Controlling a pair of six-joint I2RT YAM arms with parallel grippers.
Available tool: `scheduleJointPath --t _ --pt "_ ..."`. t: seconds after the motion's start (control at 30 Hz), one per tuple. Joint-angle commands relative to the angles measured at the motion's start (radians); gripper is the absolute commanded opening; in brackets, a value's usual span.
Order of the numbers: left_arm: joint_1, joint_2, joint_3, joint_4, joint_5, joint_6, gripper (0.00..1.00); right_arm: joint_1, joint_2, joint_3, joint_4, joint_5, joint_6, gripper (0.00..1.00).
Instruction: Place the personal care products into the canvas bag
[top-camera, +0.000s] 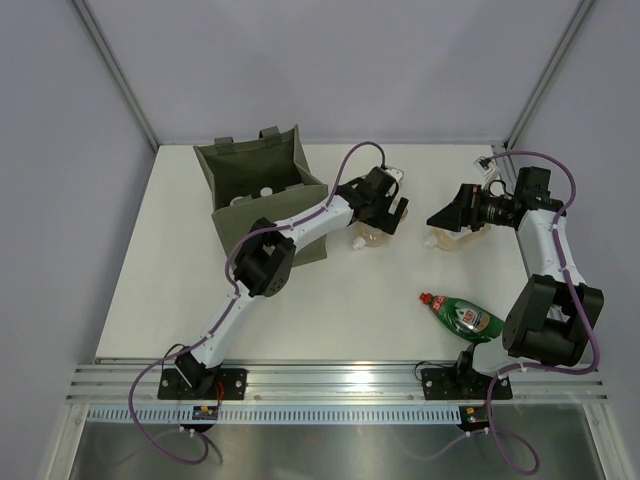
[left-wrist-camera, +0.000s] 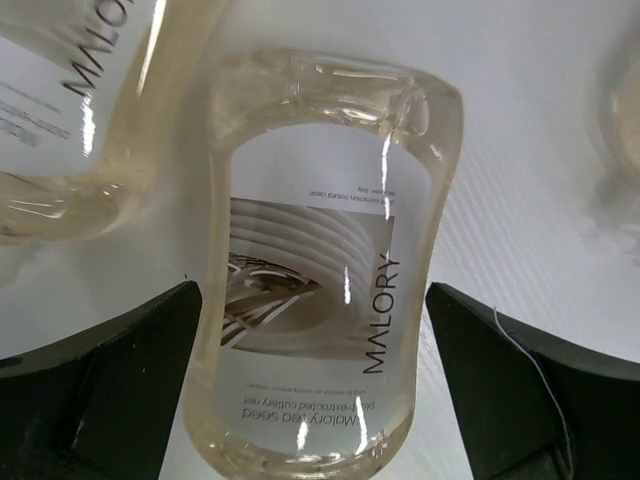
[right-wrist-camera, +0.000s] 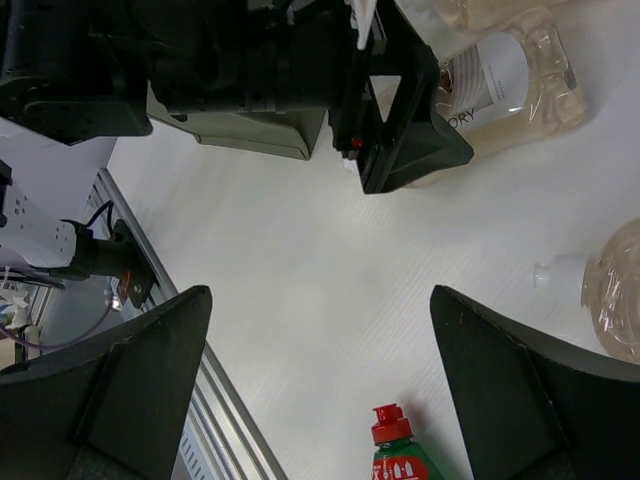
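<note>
Your left gripper (left-wrist-camera: 310, 292) is wide open and holds nothing. Its fingers stand either side of an amber bottle (left-wrist-camera: 320, 200) lying flat on the table (top-camera: 330, 300), toward the far edge and just beside the canvas bag (top-camera: 250, 165). Come straight down and close across the bottle's waist, staying clear of the second amber bottle (left-wrist-camera: 60, 150) close by. Your right gripper (right-wrist-camera: 320, 300) hangs open and empty too.
</note>
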Motion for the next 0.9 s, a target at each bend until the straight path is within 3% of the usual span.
scheduleJointPath --t 0.0,0.2,0.27,0.4,0.43,0.5,0.87 --pt "-0.007 0.05 0.062 -0.055 0.0 -0.07 0.99 -0.004 -0.021 0.018 0.02 -0.009 0.014 1.0" --pt "-0.027 0.048 0.031 -0.095 -0.078 -0.085 0.97 -0.004 -0.025 0.009 0.026 -0.012 0.02 0.99" --pt "-0.03 0.015 -0.011 -0.078 -0.107 -0.078 0.88 -0.004 -0.027 0.009 0.028 -0.013 0.023 1.0" --pt "-0.032 -0.06 -0.065 -0.023 -0.107 -0.065 0.34 -0.004 -0.036 0.007 0.029 -0.012 0.023 0.99" --pt "-0.032 -0.077 -0.07 -0.013 -0.095 -0.061 0.14 -0.004 -0.038 0.006 0.028 -0.01 0.026 0.99" --pt "-0.032 -0.137 -0.099 0.016 -0.081 -0.056 0.01 -0.004 -0.042 0.003 0.029 -0.01 0.026 1.0" --pt "-0.045 -0.473 -0.327 0.155 0.161 -0.056 0.0 -0.004 -0.084 -0.022 0.039 0.005 0.05 1.0"
